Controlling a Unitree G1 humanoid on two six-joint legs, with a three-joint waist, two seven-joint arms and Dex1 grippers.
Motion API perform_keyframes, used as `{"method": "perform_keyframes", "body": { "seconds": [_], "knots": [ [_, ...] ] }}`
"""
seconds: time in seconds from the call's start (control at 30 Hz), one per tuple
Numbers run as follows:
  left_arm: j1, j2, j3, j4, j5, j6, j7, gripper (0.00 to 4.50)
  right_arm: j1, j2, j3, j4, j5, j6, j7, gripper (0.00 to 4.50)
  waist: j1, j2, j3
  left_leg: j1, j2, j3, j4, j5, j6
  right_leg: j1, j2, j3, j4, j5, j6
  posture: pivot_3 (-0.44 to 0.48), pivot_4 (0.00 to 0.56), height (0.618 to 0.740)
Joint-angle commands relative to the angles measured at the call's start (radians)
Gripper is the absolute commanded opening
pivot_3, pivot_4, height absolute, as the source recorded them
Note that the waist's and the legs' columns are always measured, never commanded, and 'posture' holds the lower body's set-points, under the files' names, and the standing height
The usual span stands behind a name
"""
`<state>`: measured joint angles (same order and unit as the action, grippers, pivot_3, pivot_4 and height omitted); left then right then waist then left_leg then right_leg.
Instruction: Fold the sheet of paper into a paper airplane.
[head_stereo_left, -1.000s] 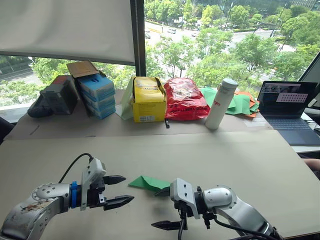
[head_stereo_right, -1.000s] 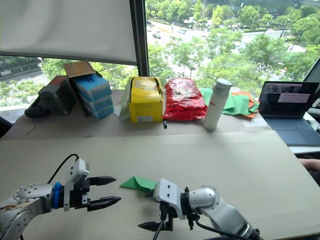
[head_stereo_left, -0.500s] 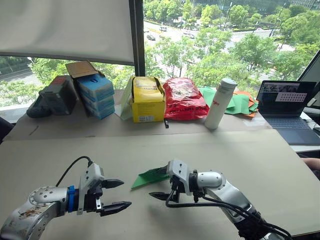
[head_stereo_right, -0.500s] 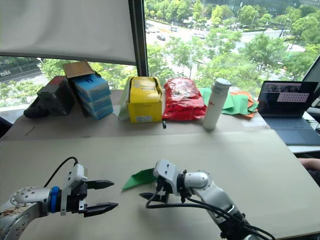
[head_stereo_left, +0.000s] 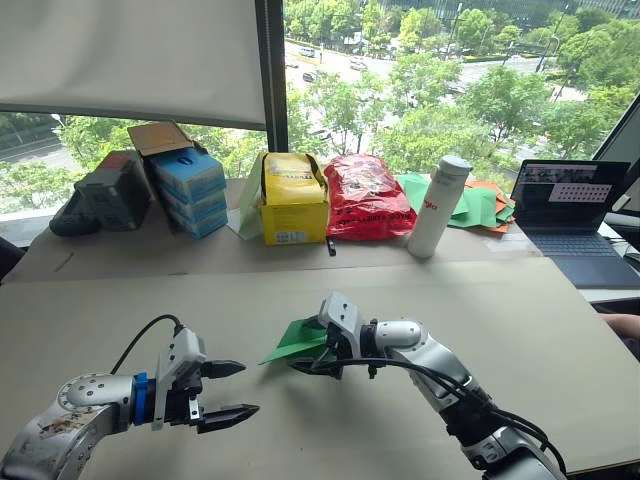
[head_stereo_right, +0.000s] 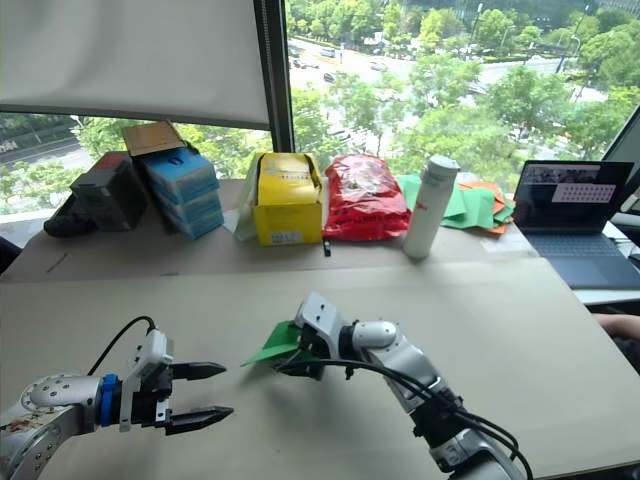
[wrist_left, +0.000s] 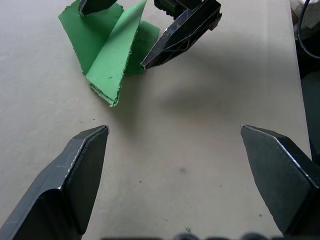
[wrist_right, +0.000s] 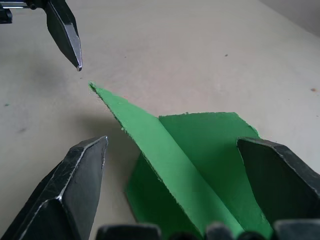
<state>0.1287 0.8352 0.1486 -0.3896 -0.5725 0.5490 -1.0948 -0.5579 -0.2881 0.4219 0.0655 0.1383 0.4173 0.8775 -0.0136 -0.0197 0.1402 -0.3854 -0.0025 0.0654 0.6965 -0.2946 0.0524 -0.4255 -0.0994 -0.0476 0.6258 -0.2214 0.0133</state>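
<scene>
Green and creased, the sheet of paper (head_stereo_left: 298, 339) lies just below the middle of the left eye frame on the beige table (head_stereo_left: 520, 330), folded into a pointed wedge whose tip aims toward the lower left. In the left wrist view the wedge (wrist_left: 112, 52) sits in the upper left with one flap standing up along a crease and a ragged edge at its point. The right gripper (head_stereo_left: 318, 350) reaches in from the lower right of the head views and sits at the paper's right end; its fingers are spread, one on each side of the raised fold, as the right wrist view shows with the green flap (wrist_right: 170, 155) running up between the two dark fingers (wrist_right: 75, 185), which do not press it. The left gripper (head_stereo_left: 230, 390) hovers in the lower left of the frame, apart from the paper, its two black fingers spread wide with bare table between them. Along the far edge of the table, across the upper half of the frame, stand a dark bag (head_stereo_left: 105, 195), a stack of blue boxes (head_stereo_left: 190, 185), a yellow box (head_stereo_left: 295, 200), a red bag (head_stereo_left: 365, 198), a white bottle (head_stereo_left: 440, 205), a pile of green and orange papers (head_stereo_left: 485, 205) and an open laptop (head_stereo_left: 570, 215) at the right.
</scene>
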Motion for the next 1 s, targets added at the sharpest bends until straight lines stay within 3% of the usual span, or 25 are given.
{"method": "perform_keyframes", "body": {
  "seconds": [0.03,0.43,0.73,1.0],
  "knots": [
    [-0.002,-0.002,-0.006,-0.019,0.000,-0.015,0.004,4.47,-0.055,0.001,-0.017,0.017,0.001,0.004,0.027,4.50,0.000,0.000,0.000,0.000,0.000,0.000,0.000,0.000,0.000,0.000,-0.002,0.000,0.000,0.000,0.000,0.000,0.150,0.740],
    [-0.010,-0.011,-0.022,-0.025,-0.004,-0.011,0.024,4.47,-0.121,0.025,-0.012,0.145,-0.049,-0.079,0.041,4.50,-0.002,0.000,0.000,0.000,0.000,0.000,-0.001,0.000,-0.001,-0.001,-0.005,-0.001,0.001,0.000,0.000,0.000,0.150,0.740],
    [0.003,-0.016,-0.042,-0.069,-0.008,0.009,0.061,4.47,-0.011,-0.066,-0.090,-0.167,0.028,-0.064,0.086,4.50,0.001,0.001,0.001,-0.001,0.000,0.000,-0.001,0.000,0.000,-0.001,-0.006,-0.001,0.000,0.000,0.000,0.000,0.150,0.740],
    [-0.042,0.002,-0.036,-0.090,-0.037,0.064,0.073,4.47,0.109,-0.188,-0.064,-0.313,-0.021,-0.161,0.120,4.50,0.002,0.001,0.001,0.000,0.000,0.000,-0.001,0.000,0.000,0.000,-0.006,-0.001,0.000,0.000,0.000,0.000,0.150,0.740]
  ]
}}
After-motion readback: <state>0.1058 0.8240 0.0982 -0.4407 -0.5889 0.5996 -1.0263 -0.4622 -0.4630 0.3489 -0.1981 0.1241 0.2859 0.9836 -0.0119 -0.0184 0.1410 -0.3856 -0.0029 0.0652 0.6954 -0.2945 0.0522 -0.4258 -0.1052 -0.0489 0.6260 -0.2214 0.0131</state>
